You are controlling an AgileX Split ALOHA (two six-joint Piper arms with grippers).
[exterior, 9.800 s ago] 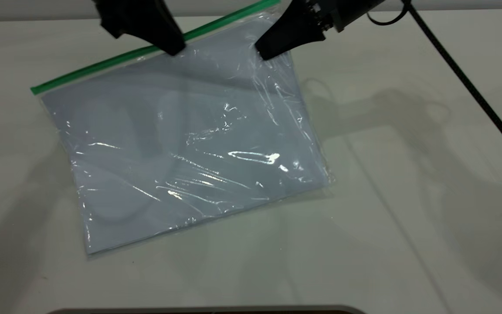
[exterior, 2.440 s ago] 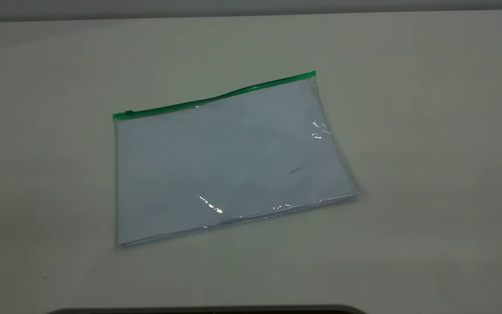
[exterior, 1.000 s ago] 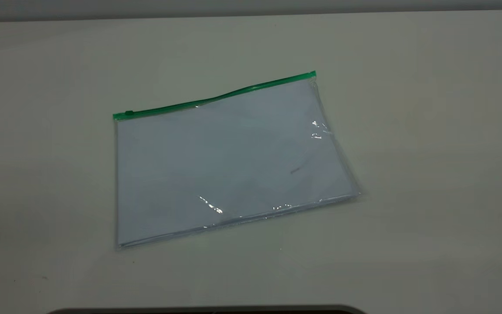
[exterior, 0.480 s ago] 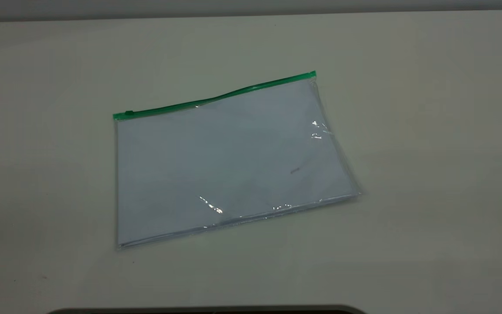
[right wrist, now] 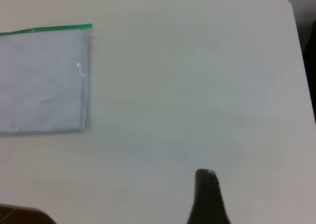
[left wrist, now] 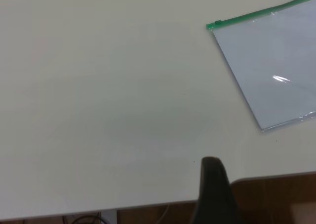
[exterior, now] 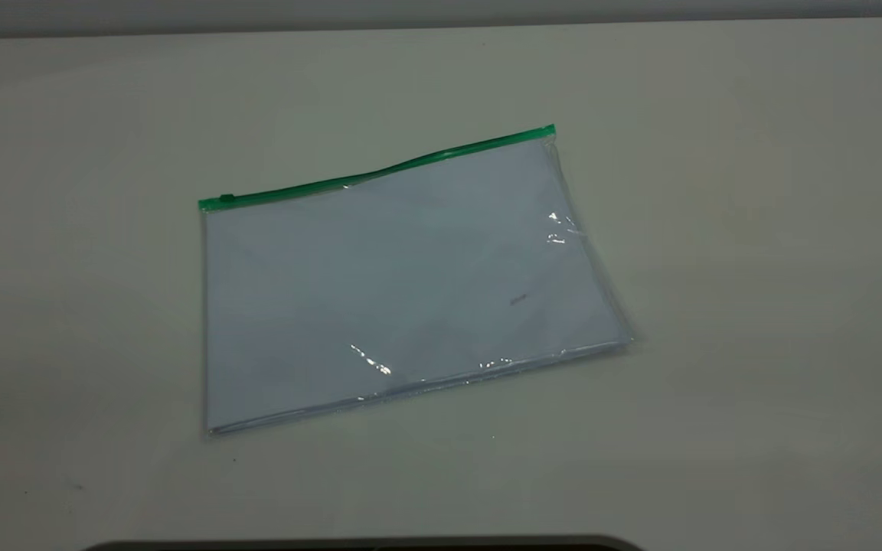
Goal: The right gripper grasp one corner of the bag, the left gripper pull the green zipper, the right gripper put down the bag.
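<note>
The bag (exterior: 403, 283) lies flat on the white table, white paper showing through it. The green zipper (exterior: 380, 172) runs along its far edge, and the small slider tab (exterior: 227, 199) sits at the left end. No gripper is in the exterior view. In the left wrist view the left gripper (left wrist: 211, 161) shows as one dark wedge above the table's edge, far from the bag (left wrist: 276, 71) and its zipper (left wrist: 256, 14). In the right wrist view the right gripper (right wrist: 206, 172) is also one dark wedge, well away from the bag (right wrist: 39, 81). Both hold nothing.
The white table (exterior: 755, 229) spreads wide around the bag. Its front edge (left wrist: 148, 204) with brown floor beyond shows in the left wrist view. Its rounded corner (right wrist: 289, 7) shows in the right wrist view. A dark rim (exterior: 364, 545) lies along the exterior view's bottom.
Since about ten seconds ago both grippers have let go of the bag and left the exterior view. The bag now lies flat. Nothing has moved in the last seconds.
</note>
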